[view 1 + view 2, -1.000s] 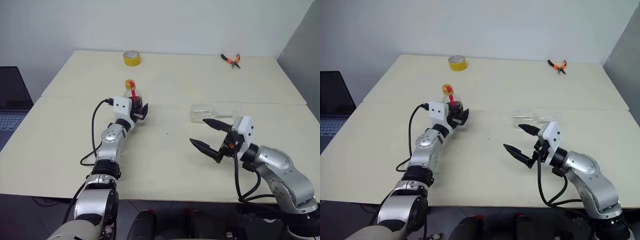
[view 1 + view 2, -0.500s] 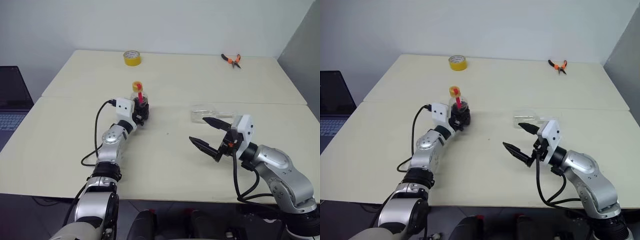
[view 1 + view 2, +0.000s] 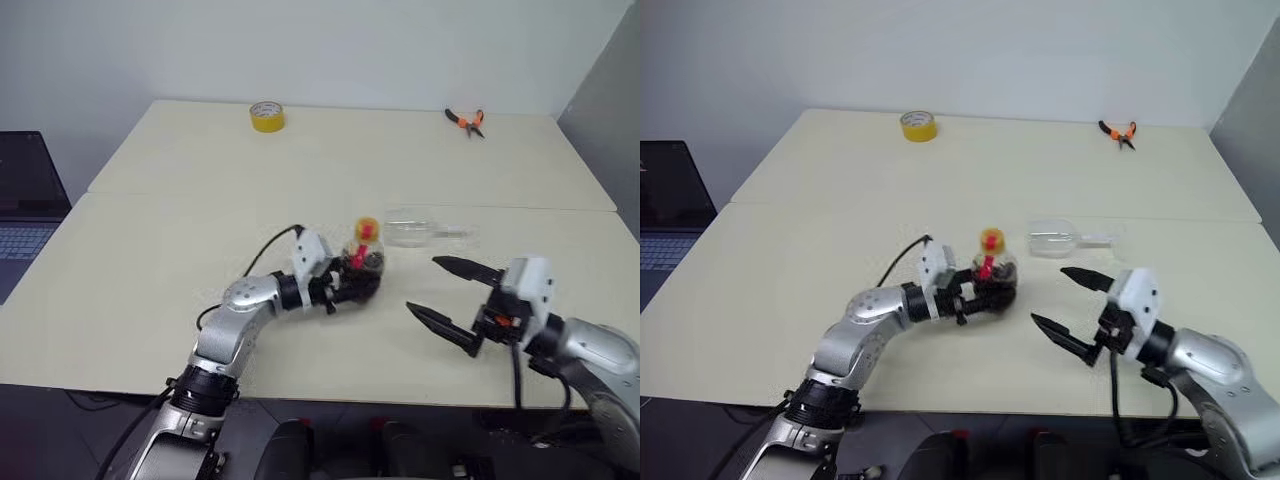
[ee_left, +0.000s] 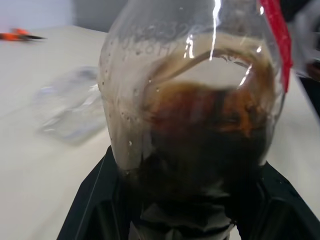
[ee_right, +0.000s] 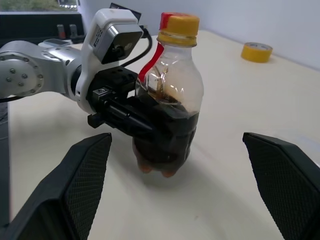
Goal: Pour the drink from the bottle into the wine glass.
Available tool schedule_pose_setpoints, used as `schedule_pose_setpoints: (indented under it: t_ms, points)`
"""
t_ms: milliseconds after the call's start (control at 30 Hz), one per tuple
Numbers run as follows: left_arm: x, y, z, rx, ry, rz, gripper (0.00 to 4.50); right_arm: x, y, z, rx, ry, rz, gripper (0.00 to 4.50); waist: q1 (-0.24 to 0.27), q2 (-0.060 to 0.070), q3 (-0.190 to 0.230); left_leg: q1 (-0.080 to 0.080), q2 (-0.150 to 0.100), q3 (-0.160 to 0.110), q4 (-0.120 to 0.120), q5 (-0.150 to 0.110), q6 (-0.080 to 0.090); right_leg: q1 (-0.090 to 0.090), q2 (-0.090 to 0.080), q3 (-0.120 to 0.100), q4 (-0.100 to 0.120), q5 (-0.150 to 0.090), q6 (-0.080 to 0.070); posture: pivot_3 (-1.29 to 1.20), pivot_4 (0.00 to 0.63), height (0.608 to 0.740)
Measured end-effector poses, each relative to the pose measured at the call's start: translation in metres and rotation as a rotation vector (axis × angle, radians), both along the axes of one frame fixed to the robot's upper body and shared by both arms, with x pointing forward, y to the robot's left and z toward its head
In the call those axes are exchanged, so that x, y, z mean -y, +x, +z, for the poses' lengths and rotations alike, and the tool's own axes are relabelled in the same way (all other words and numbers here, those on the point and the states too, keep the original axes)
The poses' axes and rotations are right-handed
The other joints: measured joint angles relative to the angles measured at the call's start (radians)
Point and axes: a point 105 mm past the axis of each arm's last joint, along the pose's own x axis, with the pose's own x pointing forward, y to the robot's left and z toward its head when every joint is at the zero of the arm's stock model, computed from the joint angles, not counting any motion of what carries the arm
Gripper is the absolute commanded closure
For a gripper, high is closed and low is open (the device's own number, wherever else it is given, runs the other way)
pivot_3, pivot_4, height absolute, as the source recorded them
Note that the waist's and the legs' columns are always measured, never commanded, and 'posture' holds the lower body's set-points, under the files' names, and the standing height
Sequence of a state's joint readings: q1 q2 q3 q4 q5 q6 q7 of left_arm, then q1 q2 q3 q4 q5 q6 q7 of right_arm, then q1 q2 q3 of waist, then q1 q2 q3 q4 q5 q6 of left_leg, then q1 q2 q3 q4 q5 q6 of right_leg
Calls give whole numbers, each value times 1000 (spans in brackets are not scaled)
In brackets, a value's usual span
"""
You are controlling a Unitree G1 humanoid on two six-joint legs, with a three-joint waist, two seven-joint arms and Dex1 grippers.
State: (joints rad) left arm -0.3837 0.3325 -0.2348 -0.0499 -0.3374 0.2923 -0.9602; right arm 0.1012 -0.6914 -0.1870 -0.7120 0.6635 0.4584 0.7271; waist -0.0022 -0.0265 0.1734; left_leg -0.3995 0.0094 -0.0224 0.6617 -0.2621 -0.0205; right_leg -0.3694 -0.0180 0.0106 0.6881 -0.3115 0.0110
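Right wrist view shows the left gripper (image 5: 131,116) clamped on the capped bottle (image 5: 167,100), upright at table centre; the right gripper (image 3: 452,300), jaws spread and empty at its three o'clock, should unscrew the cap squarely, with the wine glass (image 3: 415,230) lying at one o'clock.

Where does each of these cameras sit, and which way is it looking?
Left and right eye views: on the head, looking forward and down over the table; both arms show, plus tape roll and pliers.
Left wrist view: on the left wrist, close up on the bottle between its own fingers.
Right wrist view: on the right wrist, facing the bottle; its own open fingers and the left gripper show.
Shared: the bottle and its dark drink.
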Motion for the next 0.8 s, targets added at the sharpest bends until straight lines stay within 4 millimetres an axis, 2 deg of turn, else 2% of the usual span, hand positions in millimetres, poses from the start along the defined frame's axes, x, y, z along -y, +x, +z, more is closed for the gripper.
schedule_pose_setpoints:
  t_ms: [100,167,267,467,567,800]
  points:
    - [8,-7,-8,-6,31,-53,2347,-9,-2,13,8,61,11,0,-9,0,0,0,2,0,0,0,0,-1,2,1,1,0,0,0,150,740]
    - [9,-8,-9,0,38,-64,2348,-14,4,27,43,108,-14,0,-14,0,0,0,2,0,0,0,0,-1,3,1,1,0,0,0,150,740]
    - [9,-5,-8,9,47,-61,2364,-22,11,35,46,133,-49,0,-12,0,0,-1,1,0,0,0,0,-2,2,1,0,0,0,0,150,740]
    - [7,2,-12,6,64,-49,2419,-37,12,32,7,138,-40,0,-2,0,0,-2,0,0,0,0,0,-2,1,1,-1,0,0,0,150,740]
    - [7,3,-12,14,63,-55,2419,-47,13,37,18,169,-21,0,-3,0,0,-2,0,0,0,0,0,-2,1,1,0,0,0,0,150,740]
    - [9,3,-11,27,65,-62,2420,-51,21,30,17,137,-53,0,-3,0,0,-2,0,0,0,0,0,-2,1,1,-1,0,0,0,150,740]
